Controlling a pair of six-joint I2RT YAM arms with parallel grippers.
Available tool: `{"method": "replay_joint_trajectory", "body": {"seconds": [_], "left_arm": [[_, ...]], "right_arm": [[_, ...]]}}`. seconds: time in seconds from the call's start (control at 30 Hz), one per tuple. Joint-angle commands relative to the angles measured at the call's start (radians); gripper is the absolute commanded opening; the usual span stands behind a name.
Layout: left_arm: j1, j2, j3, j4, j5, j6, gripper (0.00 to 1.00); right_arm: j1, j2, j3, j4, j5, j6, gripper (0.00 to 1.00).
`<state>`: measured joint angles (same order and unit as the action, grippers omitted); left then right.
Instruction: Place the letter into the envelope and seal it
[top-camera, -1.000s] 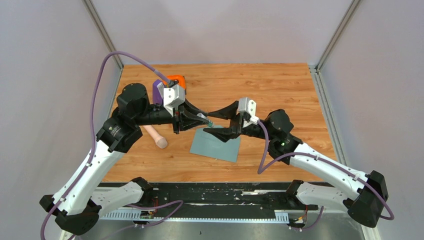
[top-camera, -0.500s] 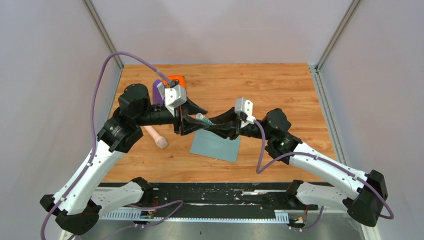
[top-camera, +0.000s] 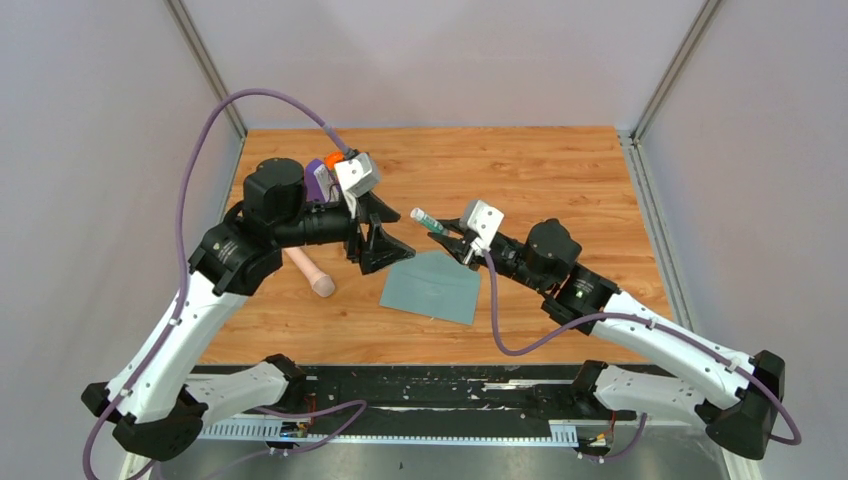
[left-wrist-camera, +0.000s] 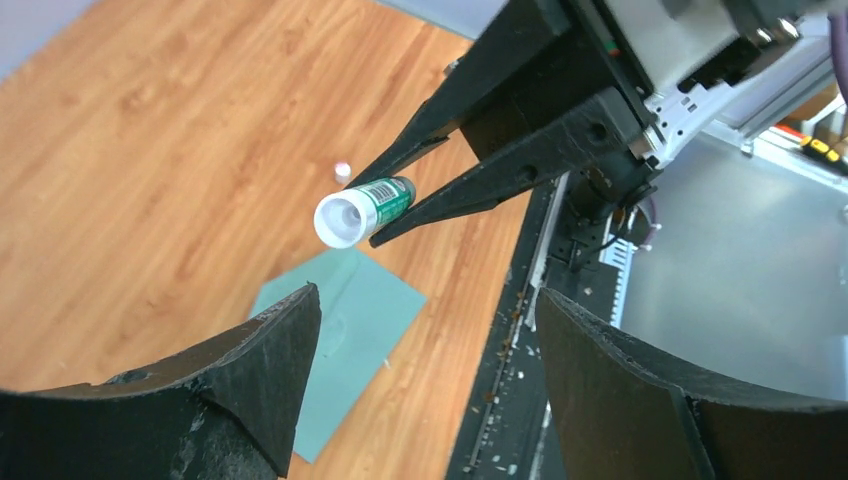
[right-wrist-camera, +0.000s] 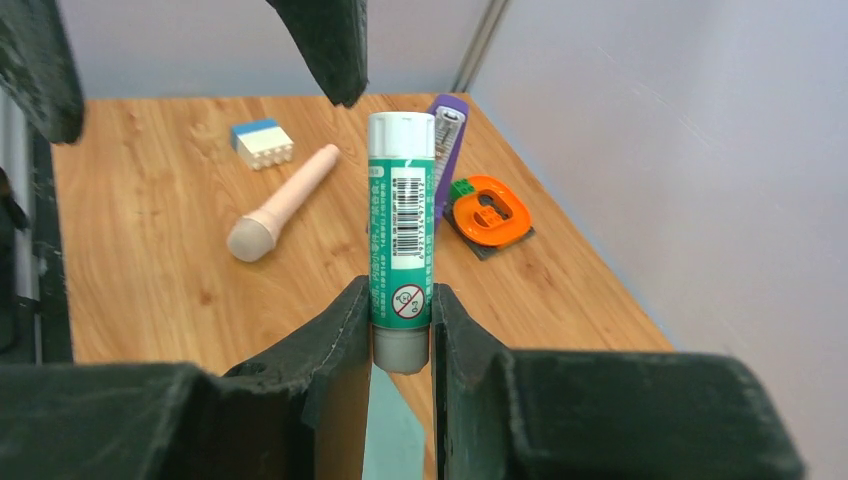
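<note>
The grey-teal envelope (top-camera: 432, 288) lies flat on the wooden table, and part of it shows under my left fingers as the envelope (left-wrist-camera: 350, 335). The letter is out of view. Above the envelope's far edge, my right gripper (top-camera: 442, 229) is shut on a green glue stick (top-camera: 425, 219). The right wrist view has the glue stick (right-wrist-camera: 402, 215) standing upright between the pads of that gripper (right-wrist-camera: 402, 292). My left gripper (top-camera: 398, 238) is open just left of the stick. Its empty jaws frame the glue stick (left-wrist-camera: 362, 208) in the left wrist view, where the left gripper (left-wrist-camera: 428, 293) is wide apart.
A pinkish cylinder (top-camera: 310, 272) lies left of the envelope. At the far left stand a purple object (right-wrist-camera: 447, 128), an orange-and-green piece (right-wrist-camera: 490, 215) and a blue-and-white block (right-wrist-camera: 262, 143). A small white bit (left-wrist-camera: 343, 169) lies on the wood. A black rail (top-camera: 430, 385) runs along the near edge.
My left gripper opened, let go of the glue stick and drew back left. My right gripper closed on the stick and tipped it upward, away from the left fingers.
</note>
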<state>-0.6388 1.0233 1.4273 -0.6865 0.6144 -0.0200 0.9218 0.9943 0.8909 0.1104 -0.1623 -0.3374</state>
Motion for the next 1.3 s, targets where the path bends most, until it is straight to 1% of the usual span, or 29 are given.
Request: {"method": "replay_joint_trajectory", "body": {"seconds": [0.0, 0.17, 0.33, 0.47, 0.57, 0.67, 0.73, 0.77, 0.8, 0.83, 0.87, 0.9, 0.93, 0.97, 1.0, 1.07, 1.13, 1.27], "left_arm": [[0.009, 0.035, -0.02, 0.022, -0.02, -0.163, 0.84], [0.02, 0.061, 0.0, 0.058, -0.047, -0.215, 0.78], [0.025, 0.07, -0.004, 0.05, -0.079, -0.219, 0.68], [0.026, 0.077, -0.008, 0.044, -0.105, -0.207, 0.65], [0.027, 0.084, -0.007, 0.051, -0.1, -0.205, 0.64], [0.027, 0.087, -0.004, 0.05, -0.087, -0.18, 0.61], [0.025, 0.086, 0.007, 0.032, -0.028, -0.092, 0.61], [0.026, 0.084, 0.023, 0.015, 0.052, 0.038, 0.66], [0.025, 0.076, 0.043, -0.03, 0.123, 0.118, 0.69], [0.026, 0.061, 0.052, -0.055, 0.144, 0.29, 0.76], [0.026, 0.052, 0.063, -0.095, 0.157, 0.364, 0.78], [0.025, 0.035, 0.067, -0.112, 0.155, 0.516, 0.82], [0.023, 0.028, 0.074, -0.144, 0.138, 0.656, 0.82], [0.013, 0.022, 0.077, -0.159, 0.122, 0.714, 0.83], [0.005, 0.022, 0.085, -0.188, 0.089, 0.814, 0.83], [-0.019, 0.025, 0.096, -0.226, 0.054, 0.923, 0.81], [-0.054, 0.025, 0.091, -0.239, 0.016, 0.999, 0.8], [-0.114, 0.008, 0.058, -0.242, -0.06, 1.143, 0.73]], "right_arm": [[0.047, 0.015, 0.036, -0.028, 0.133, -0.148, 0.0], [0.064, 0.026, 0.035, -0.031, 0.144, -0.174, 0.0], [0.074, 0.027, 0.038, -0.029, 0.138, -0.181, 0.0], [0.081, 0.03, 0.036, -0.029, 0.129, -0.187, 0.0], [0.086, 0.031, 0.037, -0.028, 0.119, -0.191, 0.0], [0.09, 0.031, 0.036, -0.026, 0.11, -0.197, 0.0], [0.092, 0.028, 0.034, -0.027, 0.097, -0.2, 0.0], [0.092, 0.026, 0.033, -0.028, 0.087, -0.201, 0.0], [0.091, 0.024, 0.033, -0.028, 0.078, -0.201, 0.0], [0.092, 0.022, 0.033, -0.029, 0.072, -0.201, 0.0], [0.092, 0.023, 0.034, -0.031, 0.071, -0.202, 0.0], [0.091, 0.024, 0.036, -0.035, 0.07, -0.202, 0.0], [0.091, 0.026, 0.038, -0.035, 0.069, -0.201, 0.0], [0.092, 0.027, 0.04, -0.035, 0.064, -0.2, 0.0], [0.092, 0.028, 0.041, -0.035, 0.059, -0.198, 0.0], [0.092, 0.031, 0.044, -0.034, 0.05, -0.193, 0.0], [0.093, 0.034, 0.048, -0.034, 0.047, -0.191, 0.0], [0.092, 0.037, 0.052, -0.034, 0.041, -0.186, 0.0]]}}
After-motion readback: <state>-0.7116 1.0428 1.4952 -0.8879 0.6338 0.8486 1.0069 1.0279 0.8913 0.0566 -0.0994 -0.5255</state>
